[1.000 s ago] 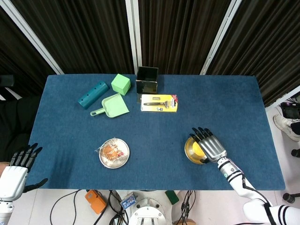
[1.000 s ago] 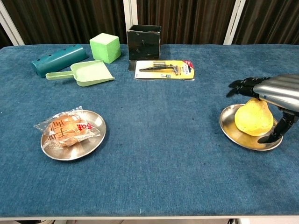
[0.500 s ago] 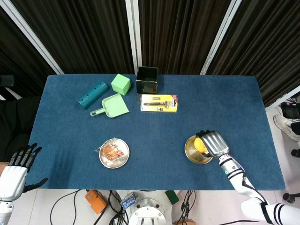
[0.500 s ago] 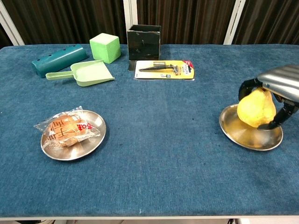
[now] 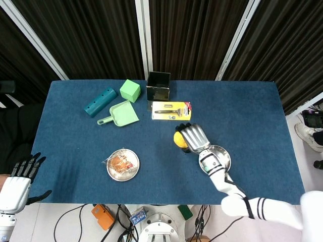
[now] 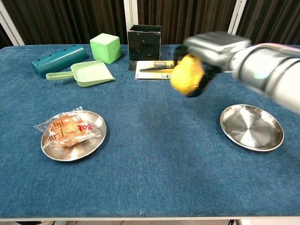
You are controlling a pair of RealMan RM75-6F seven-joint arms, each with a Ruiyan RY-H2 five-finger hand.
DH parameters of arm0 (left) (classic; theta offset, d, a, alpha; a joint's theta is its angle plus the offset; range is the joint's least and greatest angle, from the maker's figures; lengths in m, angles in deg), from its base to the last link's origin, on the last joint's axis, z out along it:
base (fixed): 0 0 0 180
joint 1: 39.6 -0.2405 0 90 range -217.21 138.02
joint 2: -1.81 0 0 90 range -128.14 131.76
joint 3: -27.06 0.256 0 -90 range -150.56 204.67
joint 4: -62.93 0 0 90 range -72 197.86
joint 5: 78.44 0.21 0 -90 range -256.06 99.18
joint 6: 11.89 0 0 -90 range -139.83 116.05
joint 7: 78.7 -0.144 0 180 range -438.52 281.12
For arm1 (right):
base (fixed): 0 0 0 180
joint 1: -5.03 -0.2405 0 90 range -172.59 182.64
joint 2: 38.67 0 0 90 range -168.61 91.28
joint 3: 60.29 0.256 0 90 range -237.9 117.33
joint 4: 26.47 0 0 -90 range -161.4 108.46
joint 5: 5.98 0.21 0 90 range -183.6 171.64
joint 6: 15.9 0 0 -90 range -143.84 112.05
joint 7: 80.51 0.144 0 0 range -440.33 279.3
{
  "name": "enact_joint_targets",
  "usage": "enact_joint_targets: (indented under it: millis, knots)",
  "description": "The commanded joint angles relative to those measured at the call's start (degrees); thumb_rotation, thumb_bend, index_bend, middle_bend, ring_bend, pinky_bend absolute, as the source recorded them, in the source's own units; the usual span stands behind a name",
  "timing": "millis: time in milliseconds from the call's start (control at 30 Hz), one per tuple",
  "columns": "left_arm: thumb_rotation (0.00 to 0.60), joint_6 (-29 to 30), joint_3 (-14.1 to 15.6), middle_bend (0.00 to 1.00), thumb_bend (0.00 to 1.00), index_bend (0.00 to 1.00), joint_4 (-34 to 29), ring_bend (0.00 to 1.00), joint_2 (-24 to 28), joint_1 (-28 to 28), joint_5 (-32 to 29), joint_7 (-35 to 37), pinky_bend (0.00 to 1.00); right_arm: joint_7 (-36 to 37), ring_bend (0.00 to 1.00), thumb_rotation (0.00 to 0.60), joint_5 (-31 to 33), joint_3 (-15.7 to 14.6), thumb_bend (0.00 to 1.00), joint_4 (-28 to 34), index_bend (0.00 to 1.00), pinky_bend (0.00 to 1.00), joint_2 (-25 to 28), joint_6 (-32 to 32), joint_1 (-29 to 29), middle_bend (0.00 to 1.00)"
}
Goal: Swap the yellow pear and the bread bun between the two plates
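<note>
My right hand grips the yellow pear and carries it in the air over the middle of the table, left of the bare right plate. The wrapped bread bun lies on the left plate. At the table's front left corner, off its edge, my left hand hangs with its fingers spread and nothing in it; only the head view shows it.
Along the back stand a teal block, a green dustpan, a green cube, a black box and a packaged razor.
My right hand closed on the pear, lifted it off the right plate and swung it left toward the table's middle. The left hand stayed put.
</note>
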Motion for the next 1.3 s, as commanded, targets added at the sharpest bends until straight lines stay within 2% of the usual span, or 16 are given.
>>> enact_joint_targets:
  millis: [33,233,400,467,667,767,900,967,1067,1100,1167,1300]
  knots:
    - [0.600,-1.07,-0.17,0.00,0.05,0.08,-0.05,0.00,0.17,0.37,-0.85,0.24,0.06,-4.61,0.42,0.600,6.58,2.42,0.34,-10.58,0.60,0.58,-10.79,0.64,-7.22,0.52]
    - [0.600,-0.66,-0.36,0.00,0.05,0.08,-0.13,0.00,0.56,0.25,-1.12,1.00,0.06,0.31,0.34,0.600,5.49,0.75,0.33,-18.77,0.39,0.52,-15.92,2.11,-8.77,0.38]
    - [0.600,-0.34,-0.23,0.00,0.05,0.08,-0.05,0.00,0.69,0.16,-0.83,1.42,0.06,3.56,0.24,0.600,4.25,-0.26,0.33,-18.65,0.07,0.44,-14.71,3.19,-8.44,0.25]
    - [0.600,-0.32,-0.21,0.00,0.05,0.08,-0.07,0.00,0.69,0.14,-0.80,1.41,0.06,3.99,0.21,0.600,3.94,-0.95,0.34,-17.25,0.01,0.42,-13.40,3.62,-8.10,0.21]
    - [0.600,-0.66,0.11,0.00,0.05,0.08,-0.05,0.00,0.62,0.31,-0.34,1.08,0.06,3.80,0.11,0.595,1.71,-4.19,0.29,-7.17,0.00,0.36,-5.87,1.10,-4.99,0.10]
    - [0.600,-1.62,0.45,0.00,0.05,0.08,0.03,0.00,0.40,0.87,0.22,0.79,0.06,5.30,0.07,0.549,-1.75,-6.40,0.27,-0.02,0.00,0.32,-0.05,-2.12,-2.00,0.05]
    - [0.600,-2.96,1.63,0.00,0.05,0.08,-0.06,0.00,-0.20,2.26,2.94,1.94,0.06,9.91,0.01,0.528,-10.12,-11.11,0.26,8.92,0.00,0.26,9.88,-7.82,3.54,0.00]
    - [0.600,-3.79,2.27,0.00,0.05,0.08,-0.21,0.00,-0.79,3.52,5.25,1.92,0.06,13.59,0.00,0.527,-16.80,-15.05,0.26,12.02,0.00,0.22,15.70,-12.80,7.69,0.00]
    - [0.600,-5.69,2.36,0.00,0.05,0.08,-2.35,0.00,-2.16,6.29,8.92,-0.91,0.06,20.14,0.00,0.527,-28.26,-22.43,0.26,11.90,0.00,0.14,23.24,-23.40,15.47,0.00]
    - [0.600,-6.31,2.23,0.00,0.05,0.08,-3.05,0.00,-2.58,6.88,9.37,-1.64,0.06,21.33,0.00,0.527,-30.12,-23.81,0.26,11.23,0.00,0.11,24.30,-25.70,17.12,0.00]
    - [0.600,-9.30,1.44,0.00,0.05,0.08,-6.18,0.00,-4.92,9.28,10.26,-4.10,0.06,26.22,0.00,0.526,-35.51,-27.70,0.26,7.11,0.00,0.07,26.76,-34.28,23.20,0.00]
    - [0.600,-15.96,-0.25,0.00,0.07,0.08,-11.78,0.00,-10.04,12.62,7.25,-5.32,0.09,32.80,0.00,0.521,-37.40,-30.43,0.26,1.39,0.00,0.00,27.85,-42.61,30.62,0.00]
